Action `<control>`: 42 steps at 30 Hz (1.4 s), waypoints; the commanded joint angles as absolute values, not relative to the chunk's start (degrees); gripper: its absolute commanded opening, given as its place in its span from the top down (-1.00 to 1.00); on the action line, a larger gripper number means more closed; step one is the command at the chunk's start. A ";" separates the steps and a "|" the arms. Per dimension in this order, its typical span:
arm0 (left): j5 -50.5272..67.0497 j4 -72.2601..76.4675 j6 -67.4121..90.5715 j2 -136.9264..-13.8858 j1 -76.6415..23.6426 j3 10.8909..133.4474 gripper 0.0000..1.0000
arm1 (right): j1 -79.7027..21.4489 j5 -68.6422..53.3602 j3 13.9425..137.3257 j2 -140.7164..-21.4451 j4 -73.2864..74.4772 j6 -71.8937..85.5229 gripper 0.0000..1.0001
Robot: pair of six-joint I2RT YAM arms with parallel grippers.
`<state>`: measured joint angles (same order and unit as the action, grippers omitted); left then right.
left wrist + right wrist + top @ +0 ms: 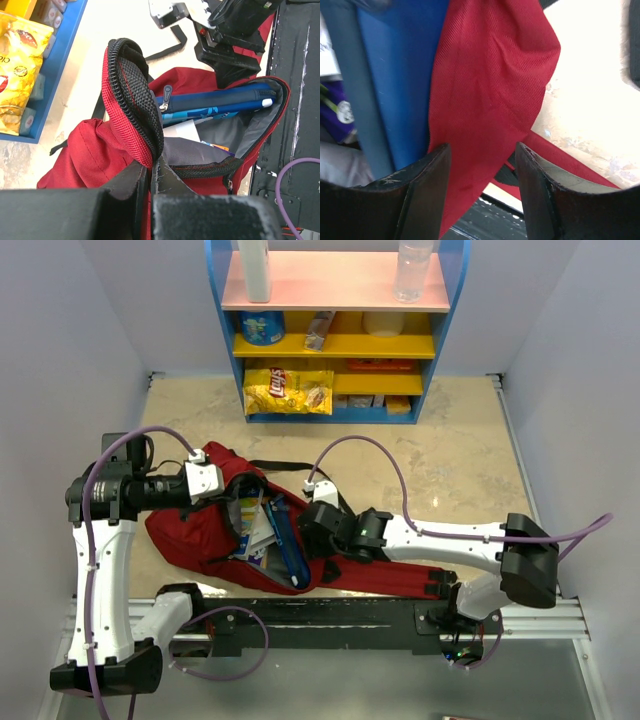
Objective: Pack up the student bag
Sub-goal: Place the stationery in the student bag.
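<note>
Now: student bag [195, 535] lies at the near edge of the table [450, 460], left of centre. Left tool [150, 172] pinches its zipper rim [132, 85], mouth open. Right tool [482, 150] spread, red fabric loose between fingers [420, 190]. Judgement: hold rim high, nudge pencil case [215, 96] deeper.

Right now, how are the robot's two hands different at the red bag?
The left gripper is shut on the student bag's black zipper edge, holding it up; the right gripper is open, red fabric hanging between its fingers. The left gripper is on the opening's left; the right gripper on its right, beside the blue pencil case. Both are at the bag's opening.
</note>
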<state>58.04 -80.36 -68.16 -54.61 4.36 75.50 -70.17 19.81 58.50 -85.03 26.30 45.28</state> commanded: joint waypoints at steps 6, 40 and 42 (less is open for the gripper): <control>65.74 -75.41 -70.22 -52.82 4.13 77.34 1.00 | -73.83 24.43 64.24 -84.81 27.60 47.55 -0.14; 71.53 -69.87 -64.69 -53.17 4.04 75.24 0.98 | -74.36 36.21 70.06 -83.95 40.35 55.27 0.58; 71.89 -69.52 -64.60 -53.96 3.87 73.39 0.94 | -73.13 35.16 66.38 -82.89 39.38 55.72 0.29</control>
<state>62.39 -75.72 -64.10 -54.39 4.32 74.28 -74.19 36.16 71.83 -84.49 41.43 51.57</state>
